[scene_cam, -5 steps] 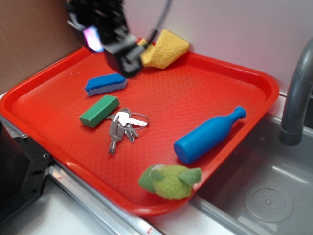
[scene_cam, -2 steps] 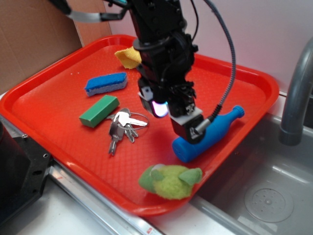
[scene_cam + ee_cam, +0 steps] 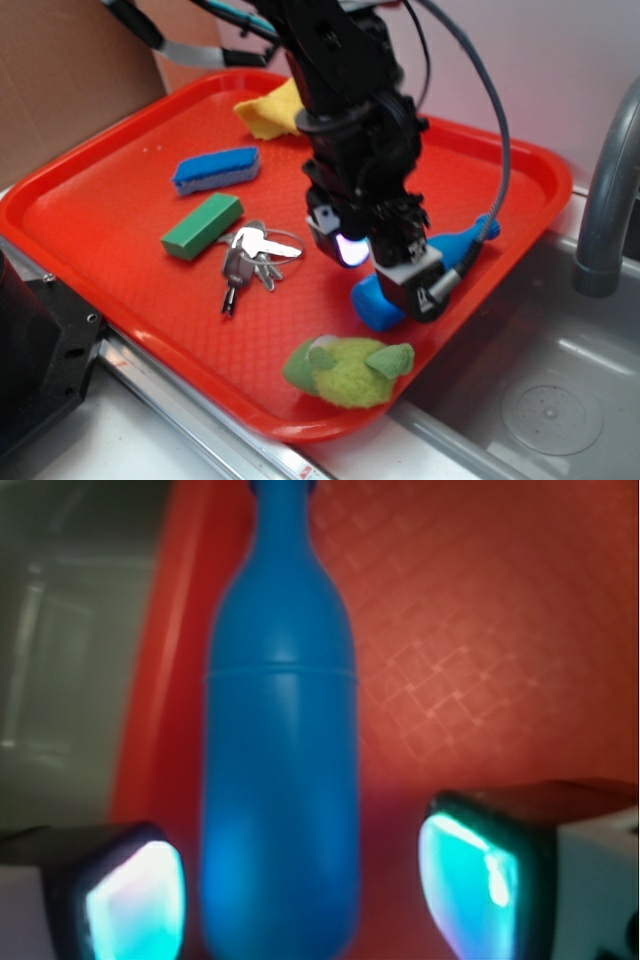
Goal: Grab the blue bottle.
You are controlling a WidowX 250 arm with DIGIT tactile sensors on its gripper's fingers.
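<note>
The blue bottle (image 3: 376,301) lies on its side on the red tray (image 3: 100,210), near the tray's right rim, neck pointing toward the back right. My gripper (image 3: 385,262) hangs right over its body and hides most of it in the exterior view. In the wrist view the blue bottle (image 3: 280,750) runs straight up the frame between my two glowing pads, one fingertip (image 3: 135,900) to its left and the other further off to its right. My gripper (image 3: 300,885) is open, with gaps on both sides of the bottle.
On the tray also lie a flat blue sponge (image 3: 217,169), a green block (image 3: 203,226), a bunch of keys (image 3: 251,258), a yellow cloth (image 3: 270,112) and a green plush toy (image 3: 348,370). A grey sink (image 3: 550,400) and faucet (image 3: 606,200) are to the right.
My gripper has travelled from the tray's back left to above the blue bottle and dropped lower, straddling its body. The yellow cloth has not moved. Nothing is held.
</note>
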